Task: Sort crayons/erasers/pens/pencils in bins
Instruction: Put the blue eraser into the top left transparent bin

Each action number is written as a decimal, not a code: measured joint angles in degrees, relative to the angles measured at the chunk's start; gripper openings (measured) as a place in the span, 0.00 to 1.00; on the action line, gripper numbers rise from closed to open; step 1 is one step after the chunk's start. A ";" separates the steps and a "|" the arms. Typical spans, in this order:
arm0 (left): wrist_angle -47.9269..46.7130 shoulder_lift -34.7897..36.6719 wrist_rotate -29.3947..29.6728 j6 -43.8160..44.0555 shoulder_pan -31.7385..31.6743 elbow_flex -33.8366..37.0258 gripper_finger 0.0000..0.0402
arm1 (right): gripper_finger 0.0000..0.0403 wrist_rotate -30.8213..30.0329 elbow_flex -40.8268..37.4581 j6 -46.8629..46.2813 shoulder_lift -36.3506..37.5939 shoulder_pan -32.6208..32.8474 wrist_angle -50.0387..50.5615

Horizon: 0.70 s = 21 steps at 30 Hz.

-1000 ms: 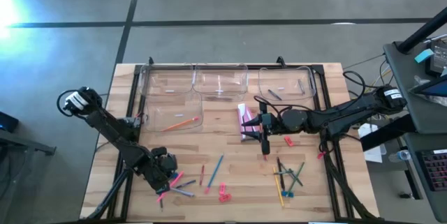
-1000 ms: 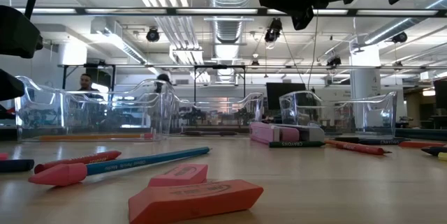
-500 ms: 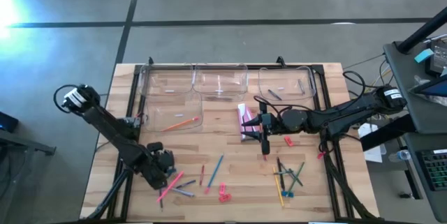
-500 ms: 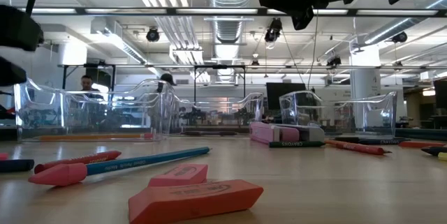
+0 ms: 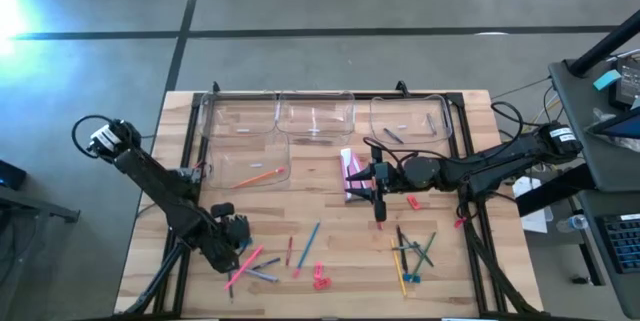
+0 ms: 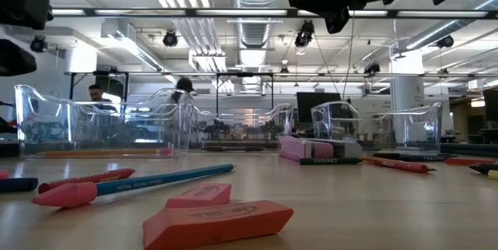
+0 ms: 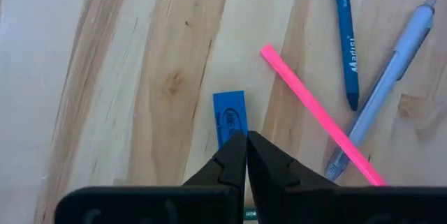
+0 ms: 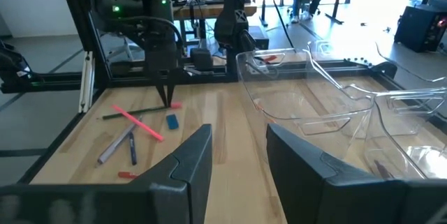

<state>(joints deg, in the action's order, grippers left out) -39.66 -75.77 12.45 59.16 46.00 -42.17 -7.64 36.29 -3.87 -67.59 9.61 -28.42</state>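
Observation:
My left gripper [image 7: 246, 139] is shut with nothing in it and hangs pointing down over the table's near left part [image 5: 238, 233]. Right under its tips a short blue block [image 7: 229, 116] lies flat. A pink stick [image 7: 314, 130], a blue crayon [image 7: 347, 42] and a grey pen [image 7: 391, 84] lie beside the block. My right gripper [image 8: 237, 154] is open and level above mid-table [image 5: 358, 174], holding nothing. Pink-red erasers [image 6: 218, 220] [image 5: 413, 201] lie flat on the wood. Clear bins [image 5: 315, 116] stand along the far edge, and one [image 5: 250, 169] holds an orange pencil.
A pink and white box [image 5: 349, 171] lies under my right gripper. Loose pencils and pens [image 5: 412, 251] are scattered at the near right, and more sticks [image 5: 305, 246] lie near the middle. The far-right bin [image 5: 410, 119] holds dark pens. People show in the room beyond [image 6: 95, 93].
My left gripper has risen from the table's near left part and stayed shut. The sticks and the blue block below it have not moved.

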 joint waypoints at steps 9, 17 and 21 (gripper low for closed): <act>-4.61 -0.80 -0.15 0.28 0.02 -1.83 0.00 | 0.32 0.00 0.00 -0.61 0.00 0.00 0.01; -1.80 -6.35 -2.15 0.05 0.07 -2.21 0.00 | 0.32 0.00 0.00 -0.17 0.00 0.00 1.16; 2.18 -9.09 -2.34 -0.02 0.07 -2.21 0.00 | 0.32 0.00 0.00 -0.60 0.00 0.00 2.01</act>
<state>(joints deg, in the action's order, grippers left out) -37.47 -84.85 10.10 59.13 46.06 -44.38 -7.64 36.29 -4.47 -67.59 9.61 -26.42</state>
